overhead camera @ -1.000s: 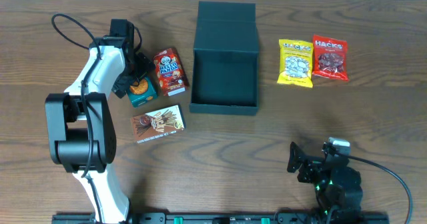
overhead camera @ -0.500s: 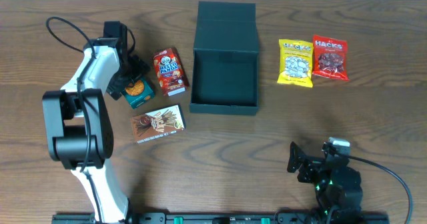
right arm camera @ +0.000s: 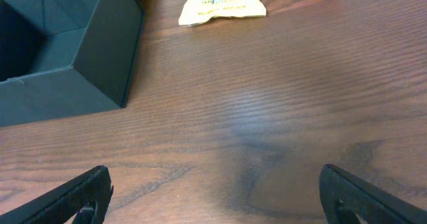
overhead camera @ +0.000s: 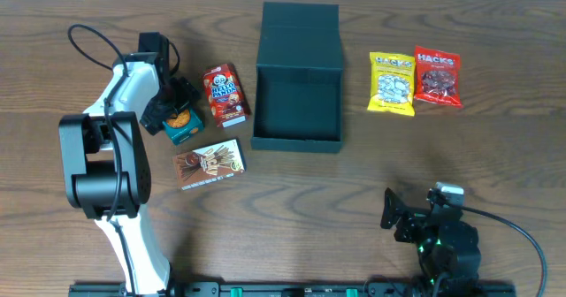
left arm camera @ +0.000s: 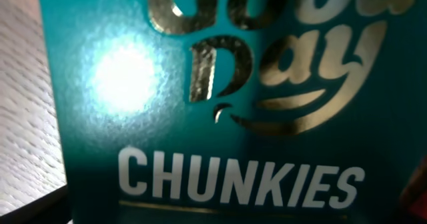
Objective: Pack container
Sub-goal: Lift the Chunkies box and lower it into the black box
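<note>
The dark teal-green container point(overhead camera: 297, 142) stands open at the table's middle with its flap lid point(overhead camera: 301, 27) folded back; its corner shows in the right wrist view point(right arm camera: 73, 71). My left gripper point(overhead camera: 170, 111) is down at the small teal cookie carton point(overhead camera: 184, 127). The carton fills the left wrist view point(left arm camera: 233, 104), and the fingers are open. My right gripper point(right arm camera: 213, 197) is open and empty, low near the table's front edge point(overhead camera: 391, 211).
A red snack box point(overhead camera: 226, 94) and a brown biscuit-stick box point(overhead camera: 210, 163) lie between the carton and the container. A yellow pack point(overhead camera: 392, 83) and a red pack point(overhead camera: 438, 77) lie right of the container. The yellow pack also shows in the right wrist view point(right arm camera: 223, 1).
My left arm and the teal carton shifted slightly left, then settled. The right arm has not moved.
</note>
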`<state>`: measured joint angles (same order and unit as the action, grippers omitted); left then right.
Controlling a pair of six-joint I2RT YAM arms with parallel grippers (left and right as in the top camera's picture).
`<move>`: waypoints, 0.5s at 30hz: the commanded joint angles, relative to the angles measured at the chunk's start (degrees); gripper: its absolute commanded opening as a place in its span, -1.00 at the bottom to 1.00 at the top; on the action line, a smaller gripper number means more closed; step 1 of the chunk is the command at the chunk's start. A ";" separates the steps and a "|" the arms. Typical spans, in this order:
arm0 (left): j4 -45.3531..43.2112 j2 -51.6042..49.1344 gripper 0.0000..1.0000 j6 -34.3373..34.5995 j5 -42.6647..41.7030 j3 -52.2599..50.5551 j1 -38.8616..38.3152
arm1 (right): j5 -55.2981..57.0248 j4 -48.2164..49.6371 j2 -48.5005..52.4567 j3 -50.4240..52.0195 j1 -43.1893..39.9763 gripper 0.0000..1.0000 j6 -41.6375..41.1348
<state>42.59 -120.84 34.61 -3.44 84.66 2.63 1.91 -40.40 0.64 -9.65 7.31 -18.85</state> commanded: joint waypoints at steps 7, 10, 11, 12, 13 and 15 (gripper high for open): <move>0.20 -0.63 0.79 -6.36 -0.59 1.05 0.46 | 0.20 -0.11 -0.33 0.55 0.26 0.98 -0.39; 0.02 -0.63 0.77 -6.36 -0.59 1.14 0.46 | 0.20 -0.11 -0.33 0.55 0.26 0.98 -0.39; -0.02 -0.63 0.77 -6.36 -0.59 1.14 0.46 | 0.17 -0.11 -0.33 0.55 0.26 0.99 -0.42; 0.02 -0.63 0.75 -6.34 -0.61 1.27 0.46 | 0.20 -0.11 -0.33 0.55 0.26 0.98 -0.42; 0.00 -0.63 0.75 -6.36 -0.63 1.44 0.46 | 0.20 -0.09 -0.33 0.55 0.26 0.99 -0.39; 0.02 -0.63 0.71 -6.36 -0.66 1.99 0.46 | 0.20 -0.09 -0.33 0.55 0.26 0.99 -0.42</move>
<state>42.61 -120.84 29.52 -4.10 84.71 2.76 1.91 -40.40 0.64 -9.65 7.31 -18.85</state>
